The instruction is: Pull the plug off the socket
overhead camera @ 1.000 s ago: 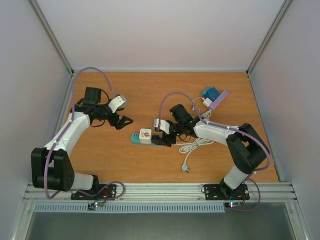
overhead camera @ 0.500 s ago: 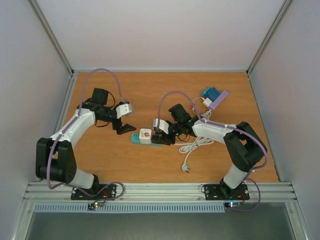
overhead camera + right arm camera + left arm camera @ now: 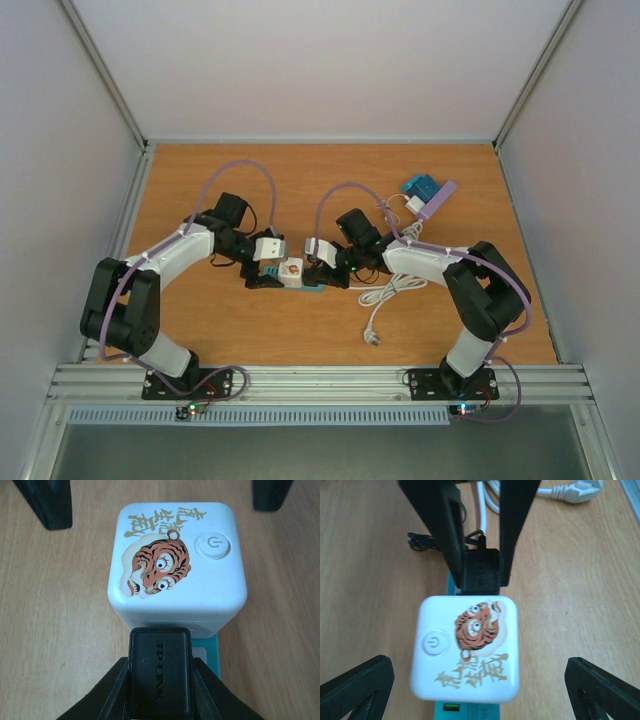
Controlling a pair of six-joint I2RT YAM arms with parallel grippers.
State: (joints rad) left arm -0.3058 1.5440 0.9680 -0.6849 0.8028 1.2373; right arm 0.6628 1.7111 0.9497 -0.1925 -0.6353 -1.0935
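The socket [image 3: 291,269] is a white cube with a tiger print [image 3: 466,649] [image 3: 177,562] on a teal base [image 3: 212,652], lying mid-table. A black plug [image 3: 160,672] [image 3: 479,572] is pushed into its right side. My right gripper [image 3: 160,685] [image 3: 328,275] is shut on the plug, one finger pressed to each flank. My left gripper [image 3: 480,690] [image 3: 268,276] stands open on the socket's left end, with its fingertips [image 3: 357,690] wide on both sides of the cube and not touching it.
A coiled white cable [image 3: 385,295] with a white plug end [image 3: 374,338] lies right of the socket. A thin black cord [image 3: 420,541] sits behind it. A blue box [image 3: 422,186] and a purple bar [image 3: 438,200] rest at the back right.
My left arm has swung right and down until its open jaws straddle the socket. The right gripper has closed onto the black plug.
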